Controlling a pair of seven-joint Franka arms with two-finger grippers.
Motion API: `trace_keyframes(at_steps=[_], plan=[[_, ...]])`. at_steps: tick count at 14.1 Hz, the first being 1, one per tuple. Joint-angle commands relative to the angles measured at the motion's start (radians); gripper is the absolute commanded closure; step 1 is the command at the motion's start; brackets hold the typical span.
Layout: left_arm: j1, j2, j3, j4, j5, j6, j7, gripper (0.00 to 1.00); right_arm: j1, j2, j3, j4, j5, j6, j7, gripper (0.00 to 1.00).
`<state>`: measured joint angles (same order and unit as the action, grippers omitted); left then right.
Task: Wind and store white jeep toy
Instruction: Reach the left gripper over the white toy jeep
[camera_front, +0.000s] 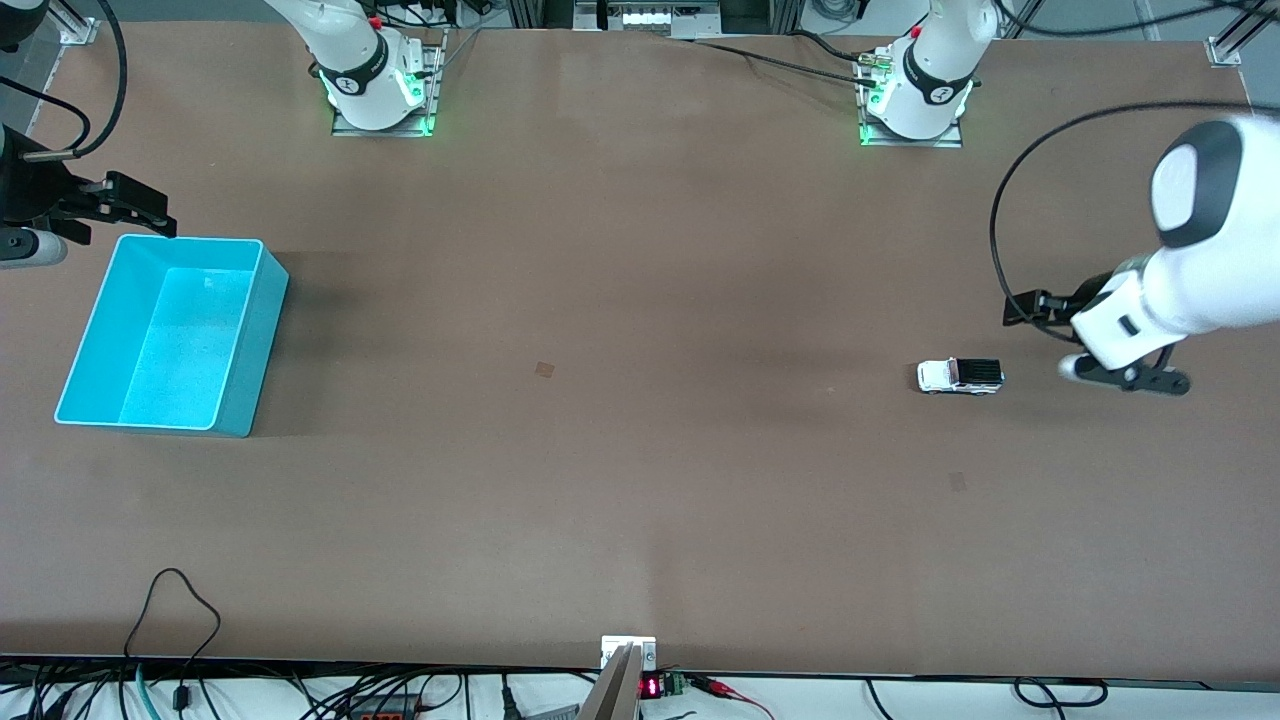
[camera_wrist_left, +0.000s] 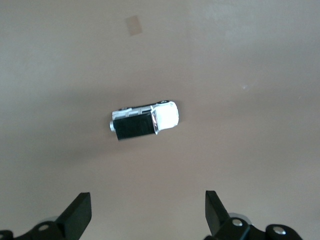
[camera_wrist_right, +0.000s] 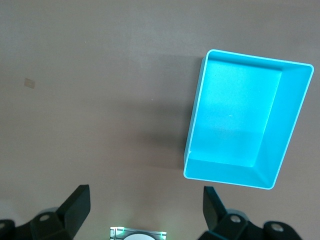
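The white jeep toy (camera_front: 960, 376) stands on its wheels on the brown table toward the left arm's end, with its black rear toward that end. It also shows in the left wrist view (camera_wrist_left: 145, 121). My left gripper (camera_front: 1042, 335) is open and empty, up in the air beside the jeep; in its own view (camera_wrist_left: 148, 215) the fingers are spread wide with the jeep ahead of them. The cyan bin (camera_front: 255, 340) is empty at the right arm's end and also shows in the right wrist view (camera_wrist_right: 290, 125). My right gripper (camera_front: 140, 208) is open and empty above the bin's farther corner, and shows in its own view (camera_wrist_right: 145, 212).
Two small tape patches (camera_front: 544, 369) (camera_front: 957, 481) lie flat on the table; one shows in the left wrist view (camera_wrist_left: 133, 25). A black cable loop (camera_front: 1000, 230) hangs from the left arm. Cables (camera_front: 170, 600) lie along the table's near edge.
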<state>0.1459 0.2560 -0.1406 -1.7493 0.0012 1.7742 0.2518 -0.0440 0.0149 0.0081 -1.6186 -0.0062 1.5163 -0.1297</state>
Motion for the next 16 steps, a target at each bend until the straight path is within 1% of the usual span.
trace_keyframes(at_steps=[1, 3, 5, 7, 11, 13, 14, 16], plan=[[0.026, 0.061, -0.002, 0.005, 0.017, 0.025, 0.194, 0.0, 0.003, 0.005, 0.0, 0.017, 0.005, -0.004, 0.009, 0.0], [0.037, 0.1, -0.002, -0.002, 0.019, 0.056, 0.311, 0.0, 0.001, 0.005, 0.0, 0.016, 0.005, -0.005, 0.01, 0.0], [0.04, 0.124, -0.002, -0.029, 0.019, 0.126, 0.455, 0.0, 0.003, 0.005, 0.0, 0.016, 0.005, -0.004, 0.01, 0.0], [0.064, 0.163, -0.002, -0.03, 0.02, 0.18, 0.626, 0.0, 0.001, 0.005, 0.0, 0.016, 0.006, -0.005, 0.009, 0.0], [0.069, 0.206, -0.002, -0.033, 0.019, 0.205, 0.929, 0.0, 0.001, 0.005, 0.0, 0.016, 0.008, -0.005, 0.009, 0.0], [0.069, 0.226, -0.002, -0.033, 0.019, 0.225, 1.048, 0.0, 0.001, 0.005, 0.0, 0.016, 0.008, -0.005, 0.009, 0.0], [0.069, 0.229, -0.002, -0.041, 0.019, 0.237, 1.093, 0.0, 0.003, 0.005, 0.0, 0.016, 0.008, -0.005, 0.009, 0.0], [0.069, 0.229, -0.002, -0.09, 0.019, 0.287, 1.194, 0.0, 0.003, 0.005, 0.0, 0.016, 0.008, -0.007, 0.01, 0.0]])
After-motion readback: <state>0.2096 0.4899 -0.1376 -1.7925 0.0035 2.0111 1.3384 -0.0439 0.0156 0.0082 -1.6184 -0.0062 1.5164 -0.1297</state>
